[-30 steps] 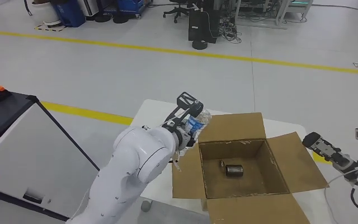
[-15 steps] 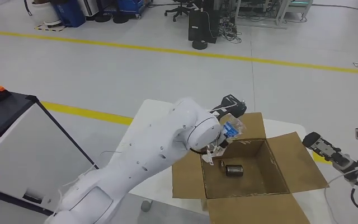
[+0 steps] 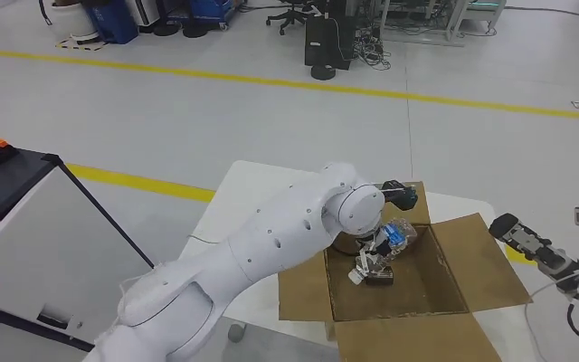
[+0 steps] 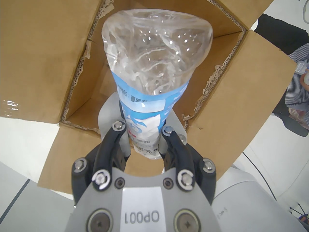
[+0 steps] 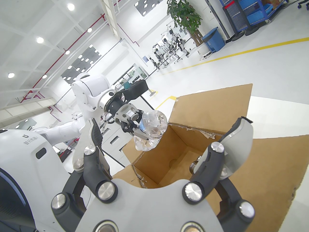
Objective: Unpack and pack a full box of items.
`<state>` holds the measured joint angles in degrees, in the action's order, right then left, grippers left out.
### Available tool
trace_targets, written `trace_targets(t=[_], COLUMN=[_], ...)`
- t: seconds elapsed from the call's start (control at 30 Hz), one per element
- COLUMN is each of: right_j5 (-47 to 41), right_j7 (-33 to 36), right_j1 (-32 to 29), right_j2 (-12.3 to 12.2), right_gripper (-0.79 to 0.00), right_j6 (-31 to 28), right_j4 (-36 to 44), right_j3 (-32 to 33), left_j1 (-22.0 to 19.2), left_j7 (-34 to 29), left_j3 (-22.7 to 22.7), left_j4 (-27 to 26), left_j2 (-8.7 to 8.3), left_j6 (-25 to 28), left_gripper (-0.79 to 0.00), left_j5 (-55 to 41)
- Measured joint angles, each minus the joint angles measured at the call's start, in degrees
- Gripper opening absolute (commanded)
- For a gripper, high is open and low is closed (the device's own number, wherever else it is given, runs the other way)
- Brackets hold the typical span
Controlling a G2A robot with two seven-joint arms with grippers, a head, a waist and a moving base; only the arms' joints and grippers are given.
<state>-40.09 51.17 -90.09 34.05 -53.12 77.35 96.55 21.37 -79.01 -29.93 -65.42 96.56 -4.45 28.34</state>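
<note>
Over the open cardboard box (image 3: 479,262) on the white tabletop (image 3: 240,195), my left gripper (image 4: 143,131) holds a crumpled clear plastic water bottle (image 4: 154,56). Its fingers are clamped tight on the blue-labelled part, and the bottle's wide end points up and out over the box. Below, a dark can (image 3: 384,277) lies on its side on the box floor. My right gripper (image 3: 507,226) sits just beside the box's right flap, its fingers spread wide with nothing between them.

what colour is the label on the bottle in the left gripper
Mostly blue and white label on a clear bottle; left wrist view shows it best.
</note>
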Motion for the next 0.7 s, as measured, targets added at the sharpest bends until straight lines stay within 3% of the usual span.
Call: trace_targets(t=[0.17, 0.7], right_j5=[0.0, 0.0], right_j7=[0.0, 0.0], right_j1=[0.0, 0.0], right_j2=[0.0, 0.0], right_gripper=[0.0, 0.0], right_j6=[0.0, 0.0], right_j4=[0.0, 0.0], right_j3=[0.0, 0.0], left_j1=[-0.88, -0.86], left_j7=[1.94, 1.88], left_j3=[0.48, 0.48], left_j4=[3.45, 3.37], left_j2=[1.03, 1.0], left_j6=[2.36, 2.28], left_gripper=[-0.785, -0.785], left_j5=[-1.75, -1.62])
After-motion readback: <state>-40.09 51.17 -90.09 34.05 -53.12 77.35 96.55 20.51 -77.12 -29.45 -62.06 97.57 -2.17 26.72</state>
